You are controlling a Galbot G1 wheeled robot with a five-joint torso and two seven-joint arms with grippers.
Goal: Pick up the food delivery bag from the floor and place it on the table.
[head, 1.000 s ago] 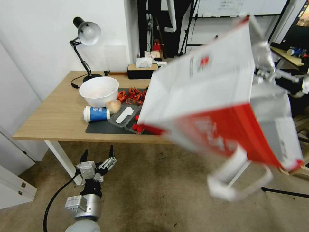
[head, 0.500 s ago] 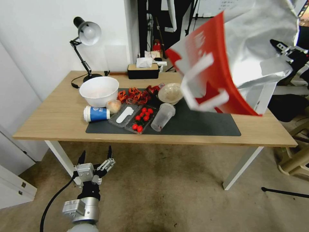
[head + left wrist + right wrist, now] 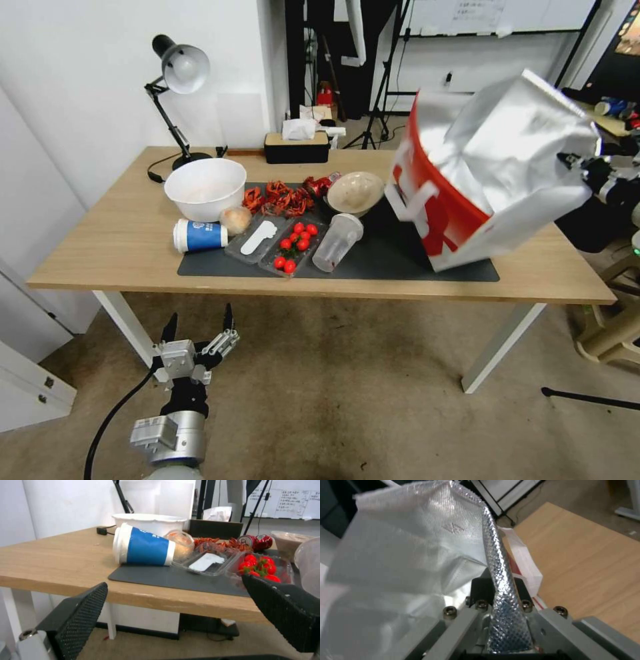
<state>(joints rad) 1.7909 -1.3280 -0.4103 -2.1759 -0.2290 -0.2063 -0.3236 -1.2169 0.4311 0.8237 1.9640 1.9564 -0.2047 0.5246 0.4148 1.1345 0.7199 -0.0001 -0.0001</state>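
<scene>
The food delivery bag (image 3: 440,220) leans steeply over the right end of the table (image 3: 107,247), red side toward the bowls and silver foil lining (image 3: 513,147) open upward. Its lower edge is at the dark mat's right end; whether it touches there I cannot tell. My right gripper (image 3: 581,168) is shut on the foil rim at the far right. The right wrist view shows that rim (image 3: 501,562) pinched in the right gripper (image 3: 501,590). My left gripper (image 3: 200,328) is held open at about tabletop height, in front of the table, holding nothing.
On the mat (image 3: 400,257) left of the bag stand a brown bowl (image 3: 353,192), a tipped clear cup (image 3: 337,241), a tomato tray (image 3: 293,245), a blue cup (image 3: 197,235) on its side and a white bowl (image 3: 205,188). A lamp (image 3: 175,87) and tissue box (image 3: 295,147) are behind.
The bag has swung down from high in the air to the mat's right end, the right gripper coming down with it. The left arm has hardly moved.
</scene>
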